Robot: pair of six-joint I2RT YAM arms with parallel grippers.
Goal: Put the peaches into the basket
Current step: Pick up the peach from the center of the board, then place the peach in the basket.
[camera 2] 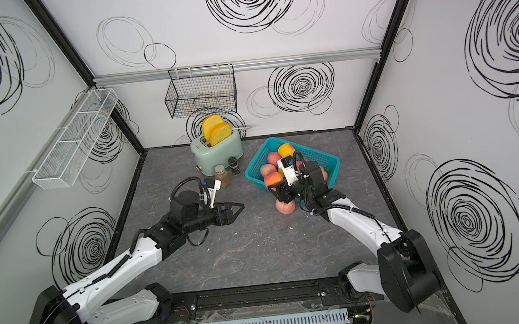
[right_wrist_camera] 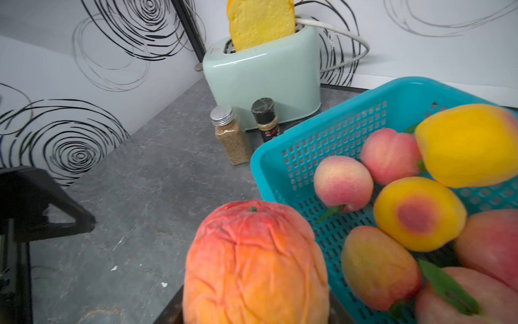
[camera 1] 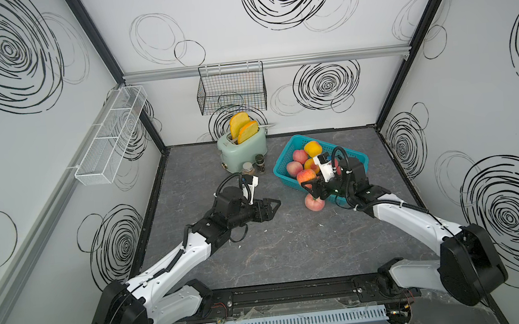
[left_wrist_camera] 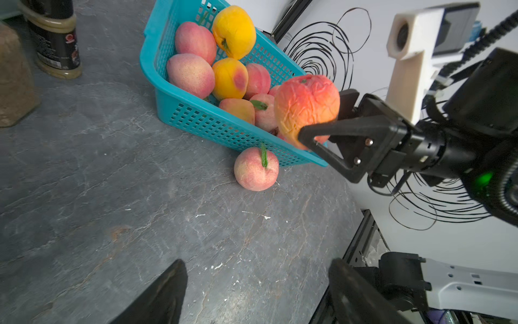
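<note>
The teal basket stands at the back right and holds several peaches, pink-red and yellow-orange. My right gripper is shut on a wrinkled orange-red peach, lifted at the basket's near edge. One pink peach with a green leaf lies on the table against the basket's near wall, just below the held one. My left gripper is open and empty over the table, left of both.
A mint toaster with two toast slices stands at the back, with two spice jars in front of it, left of the basket. A black wire basket hangs on the back wall. A white mesh rack hangs on the left wall.
</note>
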